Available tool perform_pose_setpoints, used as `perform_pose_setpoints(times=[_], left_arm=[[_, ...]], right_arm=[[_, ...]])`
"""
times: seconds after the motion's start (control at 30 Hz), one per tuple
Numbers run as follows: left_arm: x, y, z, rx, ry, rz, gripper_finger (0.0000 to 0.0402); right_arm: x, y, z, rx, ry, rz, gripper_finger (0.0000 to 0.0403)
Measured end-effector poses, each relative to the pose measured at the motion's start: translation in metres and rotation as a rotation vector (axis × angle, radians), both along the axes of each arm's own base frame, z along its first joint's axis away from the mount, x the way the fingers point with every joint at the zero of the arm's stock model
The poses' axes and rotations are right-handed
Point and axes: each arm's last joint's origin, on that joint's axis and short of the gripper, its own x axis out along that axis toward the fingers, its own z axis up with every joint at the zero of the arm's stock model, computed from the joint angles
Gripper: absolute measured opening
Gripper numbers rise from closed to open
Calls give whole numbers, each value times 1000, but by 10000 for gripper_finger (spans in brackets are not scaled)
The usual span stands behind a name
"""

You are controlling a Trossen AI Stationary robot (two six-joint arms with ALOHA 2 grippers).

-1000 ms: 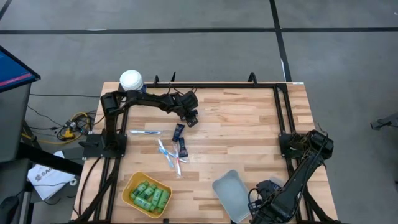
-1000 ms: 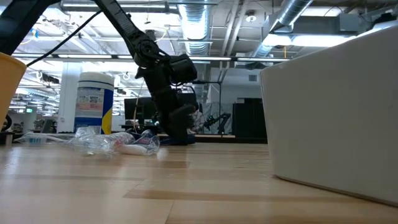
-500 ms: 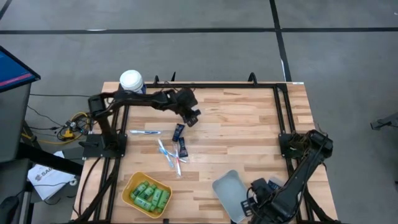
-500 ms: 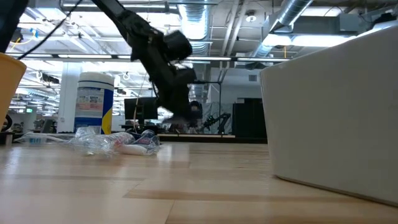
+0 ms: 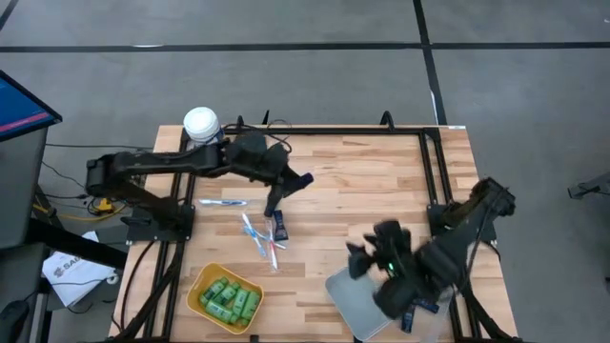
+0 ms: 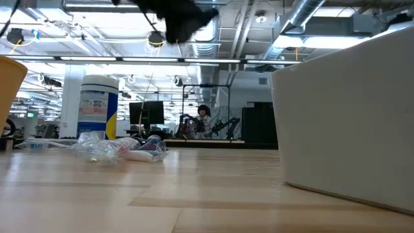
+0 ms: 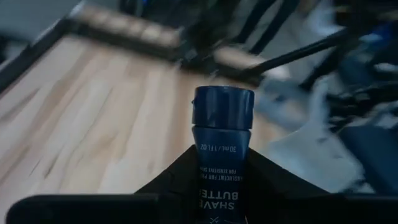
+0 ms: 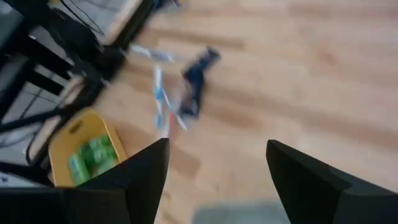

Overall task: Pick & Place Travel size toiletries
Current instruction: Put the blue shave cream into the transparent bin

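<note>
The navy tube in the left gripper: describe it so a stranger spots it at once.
Start at the white-lidded canister on the table's far left corner and follow the left arm to the left gripper. The navy tube sits clamped there, raised off the table, unlike the navy tubes lying flat below.

four dark navy tubes [image 5: 277, 211], one white-lidded canister [image 5: 201, 123], one yellow tray [image 5: 197, 284] and one white bin [image 5: 345, 286].

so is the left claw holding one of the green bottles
No, the left claw grips a dark navy flat tube with a round cap, lettering visible on it.
</note>
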Motion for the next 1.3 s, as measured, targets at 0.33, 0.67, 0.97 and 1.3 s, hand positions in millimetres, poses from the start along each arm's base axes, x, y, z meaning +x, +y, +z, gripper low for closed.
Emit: perform_pose_setpoints(times=[0.33,0.67,0.97,1.3], left_arm=[[-23,-48,46,38,-240,-155,87],[-29,-69,54,34,-289,-226,87],[-28,-71,57,29,-321,-233,87],[-28,-71,59,29,-337,-231,87]], right_arm=[[58,-69,54,-239,-131,247,260],[89,-99,69,-322,-209,449,260],[102,-98,68,-330,-254,568,260],[111,-104,60,-333,-227,542,251]])
